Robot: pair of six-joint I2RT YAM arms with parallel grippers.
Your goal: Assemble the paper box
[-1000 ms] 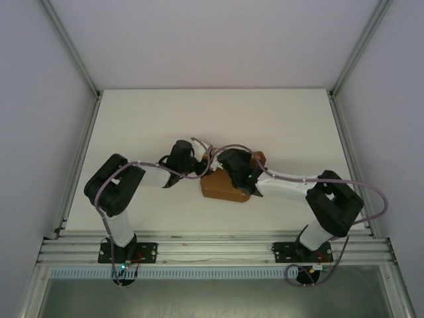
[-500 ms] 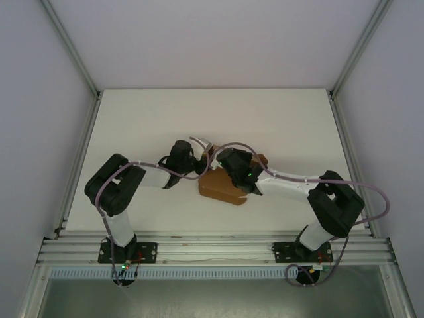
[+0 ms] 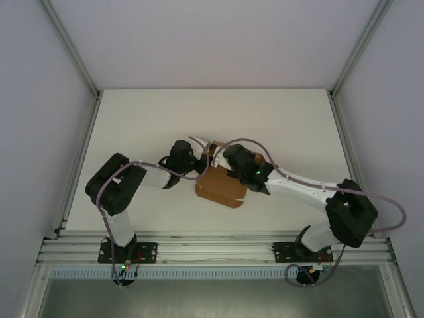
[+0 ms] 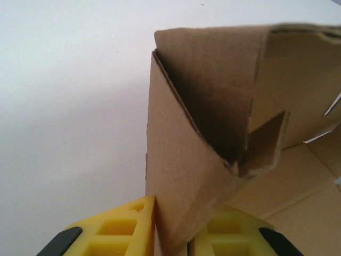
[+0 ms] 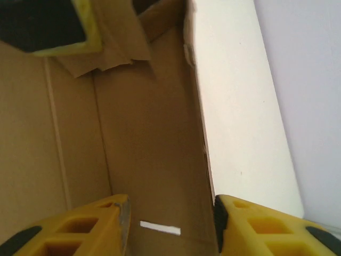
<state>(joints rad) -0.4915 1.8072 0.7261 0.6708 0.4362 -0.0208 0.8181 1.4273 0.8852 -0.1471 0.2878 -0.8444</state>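
On the white table (image 3: 132, 119), the left gripper (image 4: 178, 213) clamped a raised wall of the unmarked paper box (image 3: 218, 191); the right gripper (image 5: 170, 205) had its jaws apart, seemingly straddling another wall.

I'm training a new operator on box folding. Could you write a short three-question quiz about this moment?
1. True or false: the left gripper pinches a wall of the paper box.
2. The right gripper has its jaws: A) shut on a flap; B) apart, over the box's inside; C) shut on a cable.
3. What colour are the fingers of both grippers?
Key: 1 true; 2 B; 3 yellow.
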